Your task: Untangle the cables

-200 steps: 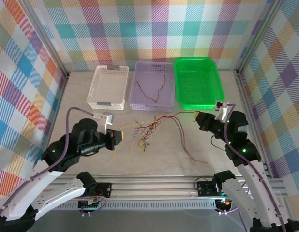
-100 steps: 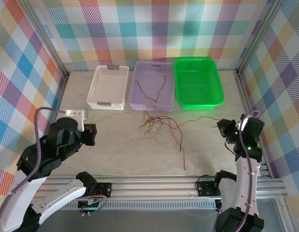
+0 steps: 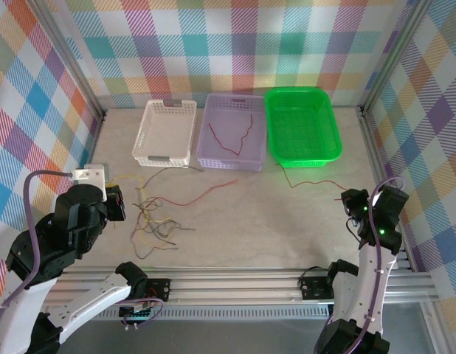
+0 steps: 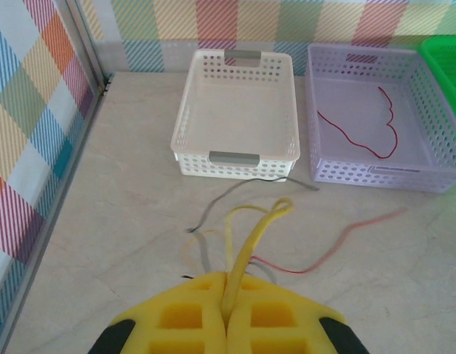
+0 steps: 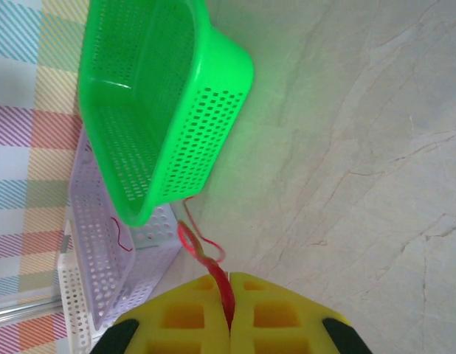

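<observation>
Left claw point(image 3: 119, 203) sits at about 8 o'clock on the pale marbled table point(image 3: 287, 228), and from its wrist camera the yellow fingers point(image 4: 184, 317) are pressed flat together, pinching a thin yellow wire point(image 4: 251, 234) that loops out ahead toward 12 o'clock. Just off that claw's 3 o'clock lies a loose bunch of thin yellow, dark red and black wires point(image 3: 150, 221), slack on the table. One long dark red wire point(image 4: 344, 240) snakes out of the bunch toward 2 o'clock and stops short of the baskets. A dark grey wire point(image 4: 235, 192) lies along the near wall of the white perforated plastic basket point(image 3: 163, 157). Over at 4 o'clock, the right claw point(image 3: 351, 198) is clamped shut too, its jaws nipping a thin red wire point(image 5: 201, 251). That wire runs across the table toward 10 o'clock and ends near the front left corner of the green mesh plastic basket point(image 3: 305, 158), well apart from the bunch on the left. The three baskets stand in a row at 12 o'clock, white, then the lilac perforated plastic basket point(image 3: 232, 162), then green. A squiggly red wire point(image 4: 375, 155) lies inside the lilac basket.
</observation>
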Tool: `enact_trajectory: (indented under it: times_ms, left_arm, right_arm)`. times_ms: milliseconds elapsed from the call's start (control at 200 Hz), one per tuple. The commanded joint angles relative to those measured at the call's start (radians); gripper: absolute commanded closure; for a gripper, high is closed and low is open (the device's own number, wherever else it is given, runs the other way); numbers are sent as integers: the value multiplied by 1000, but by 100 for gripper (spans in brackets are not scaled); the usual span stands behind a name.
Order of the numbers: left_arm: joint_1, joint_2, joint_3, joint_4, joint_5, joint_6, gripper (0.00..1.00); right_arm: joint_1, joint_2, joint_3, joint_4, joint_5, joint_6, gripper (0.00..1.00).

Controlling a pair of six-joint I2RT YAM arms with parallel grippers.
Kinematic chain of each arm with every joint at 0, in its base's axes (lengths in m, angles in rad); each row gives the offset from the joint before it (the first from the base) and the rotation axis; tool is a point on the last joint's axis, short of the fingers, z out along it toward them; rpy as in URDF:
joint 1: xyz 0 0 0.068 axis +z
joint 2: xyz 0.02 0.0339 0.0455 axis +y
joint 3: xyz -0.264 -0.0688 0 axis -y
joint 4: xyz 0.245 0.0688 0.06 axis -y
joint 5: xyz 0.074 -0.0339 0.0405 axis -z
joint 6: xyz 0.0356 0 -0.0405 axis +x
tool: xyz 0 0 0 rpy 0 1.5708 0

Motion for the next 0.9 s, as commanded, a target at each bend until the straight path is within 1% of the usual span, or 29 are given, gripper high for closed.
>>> enact_trajectory:
  times_ms: [0, 50, 175, 360, 460, 635, 770, 840, 895]
  left_arm:
    - [9, -7, -21, 21, 36, 9, 100]
    - [8, -6, -44, 53, 78, 8, 100]
    - [9, 18, -80, 131, 183, 6, 100]
    - [9, 108, -72, 227, 331, 24, 100]
    - [9, 156, -59, 278, 386, 32, 100]
    - [8, 240, -14, 333, 450, 55, 100]
    - [8, 284, 13, 375, 472, 67, 100]
    - [8, 294, 15, 411, 484, 68, 100]
    - [8, 301, 14, 440, 490, 68, 100]
  right_arm:
    - [-7, -16, 9, 49, -71, 5, 100]
    - [-4, -15, 18, 87, -134, 3, 100]
    - [32, -23, 36, 166, -215, 16, 100]
    - [87, -64, 119, 170, -231, 23, 100]
    - [110, -87, 188, 163, -225, 39, 100]
    - [160, -68, 288, 161, -215, 64, 100]
    - [189, -31, 319, 225, -238, 112, 100]
    - [228, 11, 343, 242, -233, 110, 100]
    - [284, 50, 362, 263, -215, 93, 100]
